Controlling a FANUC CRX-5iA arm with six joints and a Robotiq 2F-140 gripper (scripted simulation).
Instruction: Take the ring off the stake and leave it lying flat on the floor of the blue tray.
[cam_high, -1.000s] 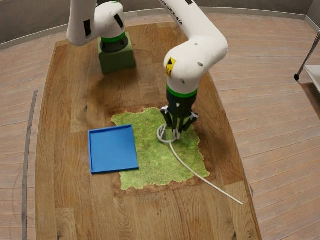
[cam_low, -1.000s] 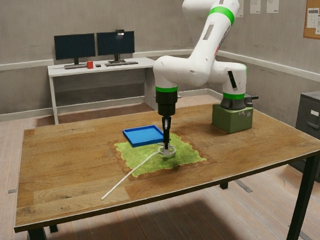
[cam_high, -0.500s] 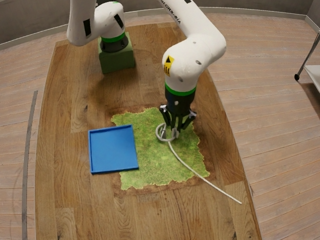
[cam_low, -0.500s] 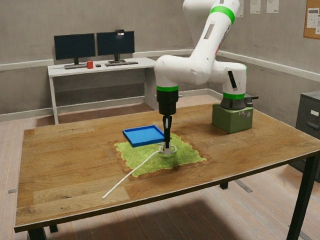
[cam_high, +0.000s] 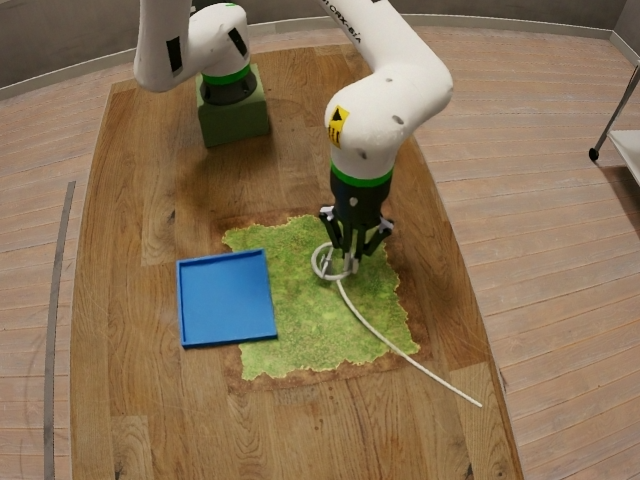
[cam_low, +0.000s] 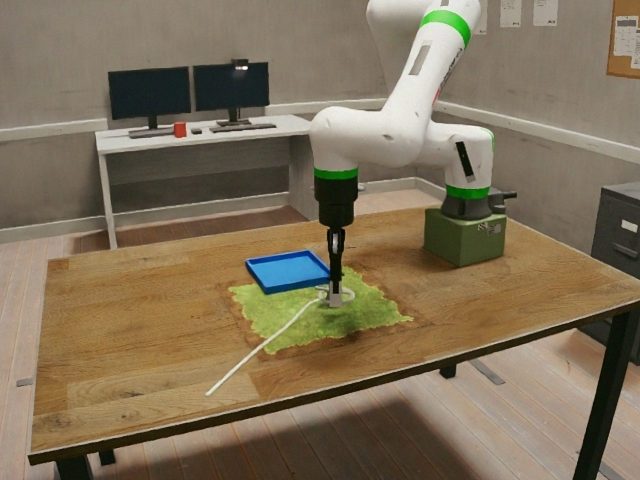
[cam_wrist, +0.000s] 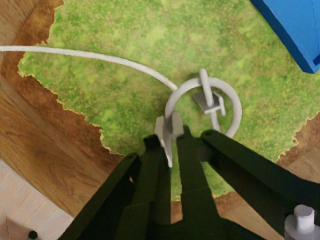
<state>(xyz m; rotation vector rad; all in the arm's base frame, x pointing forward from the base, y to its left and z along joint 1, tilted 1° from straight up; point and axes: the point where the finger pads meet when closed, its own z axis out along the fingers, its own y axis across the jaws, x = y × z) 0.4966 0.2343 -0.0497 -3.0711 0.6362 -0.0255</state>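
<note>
Pale-grey round ring (cam_high: 314, 266) (cam_low: 353, 295) (cam_wrist: 238, 110) encircles the grey metal stake (cam_high: 325, 262) (cam_wrist: 204, 86), outside the square blue tray (cam_high: 224, 299) (cam_low: 289, 271) (cam_wrist: 295, 30). Black gripper (cam_high: 351, 263) (cam_low: 335, 296) (cam_wrist: 171, 124) is clenched on 1 side of its rim, probably to leave the stake's hook room to pass. White arm (cam_high: 387, 113) (cam_low: 361, 136) reads "CRX-5iA"; 1 yellow warning label (cam_high: 337, 126), wording illegible.

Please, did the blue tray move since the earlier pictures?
No. In the top view, the blue tray keeps its place beside the green mat.
</note>
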